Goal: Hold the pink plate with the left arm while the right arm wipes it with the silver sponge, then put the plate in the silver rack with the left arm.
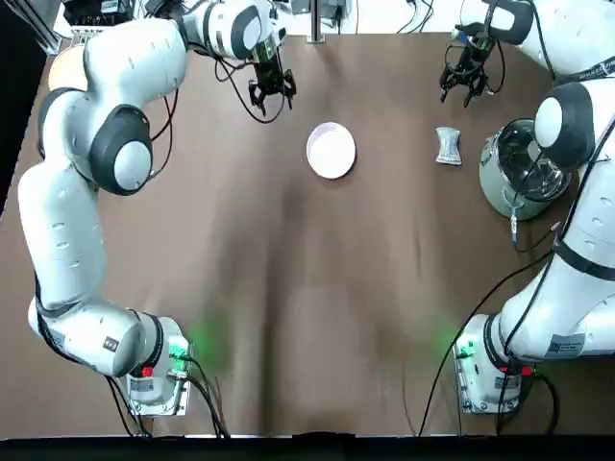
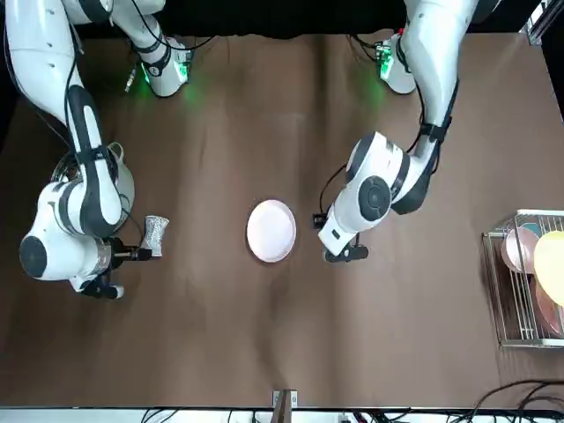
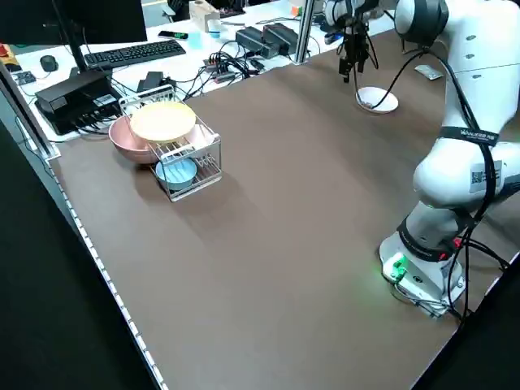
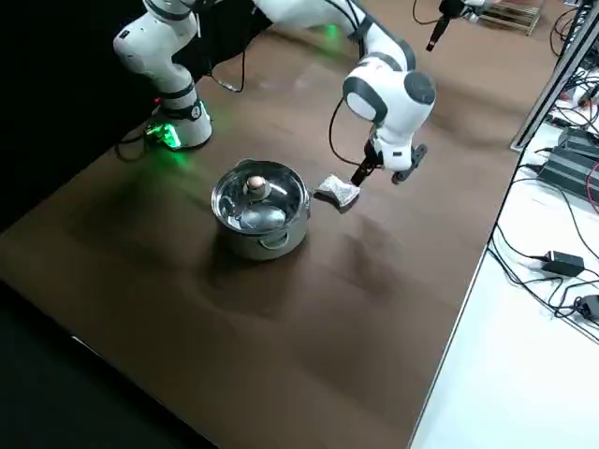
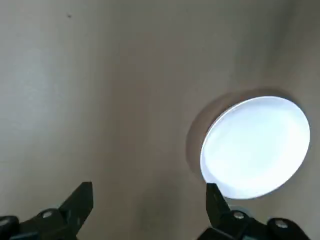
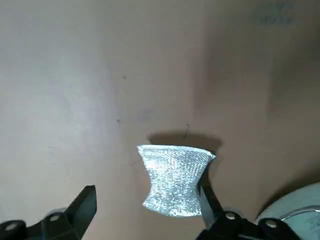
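The pink plate (image 1: 332, 151) lies flat on the brown table, far middle. My left gripper (image 1: 272, 88) hovers open beyond it and to its left; in the left wrist view the plate (image 5: 255, 147) sits beside one open finger (image 5: 217, 202), not between the two. The silver sponge (image 1: 448, 146) lies to the right of the plate. My right gripper (image 1: 466, 82) hangs open just beyond it, and the sponge (image 6: 174, 180) shows close to one finger (image 6: 210, 200) in the right wrist view. The silver rack (image 3: 183, 158) stands far off on the robot's left and holds dishes.
A steel pot (image 1: 524, 168) with a glass lid stands right of the sponge, close to the right arm. The rack (image 2: 524, 282) holds a yellow plate, a pink bowl and a blue dish. Cables and desk gear lie past the table's far edge.
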